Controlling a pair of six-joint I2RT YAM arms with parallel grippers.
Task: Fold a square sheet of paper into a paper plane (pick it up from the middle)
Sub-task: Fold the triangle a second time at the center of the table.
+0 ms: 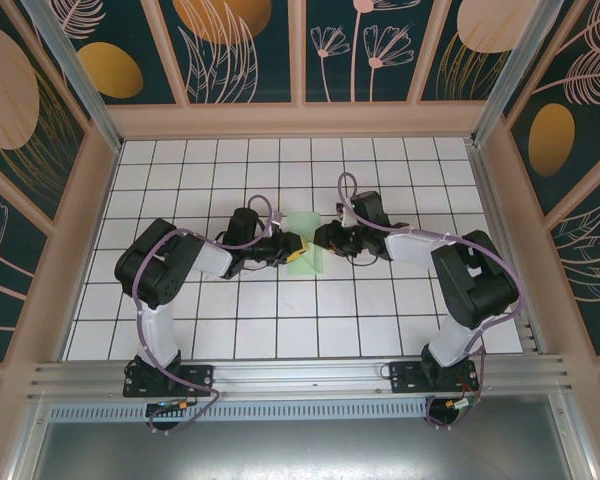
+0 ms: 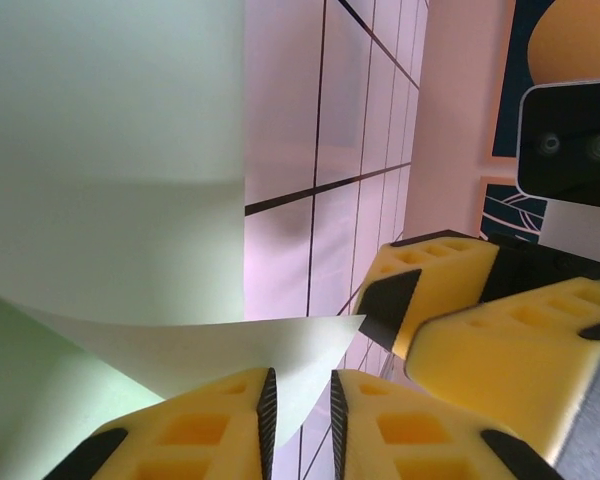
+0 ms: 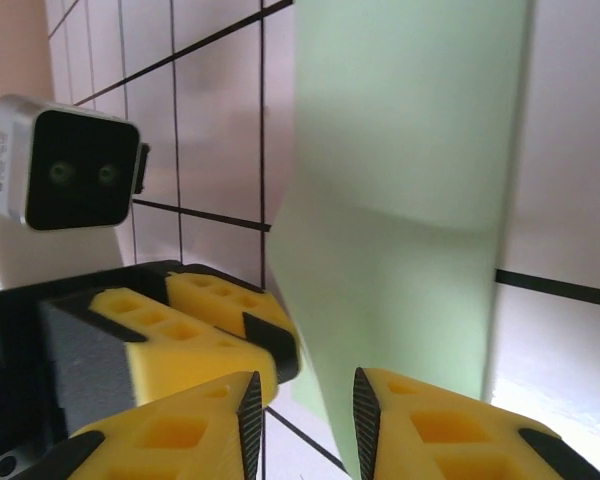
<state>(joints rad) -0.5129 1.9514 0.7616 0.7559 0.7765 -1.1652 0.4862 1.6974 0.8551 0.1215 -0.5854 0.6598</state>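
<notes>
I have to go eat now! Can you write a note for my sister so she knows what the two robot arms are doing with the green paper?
The left gripper: jaws slightly open, with a raised flap of the paper reaching between them.
The right gripper: jaws open, close beside the other one, with the paper's edge by one finger.
The paper lies in the middle of the table under both grippers, bent with a crease across it.
Done: folding has begun.
Left: most of the folds. It has no plane shape yet.

Top view looks down — wrist views (very close) share the paper (image 2: 110,150).
</notes>
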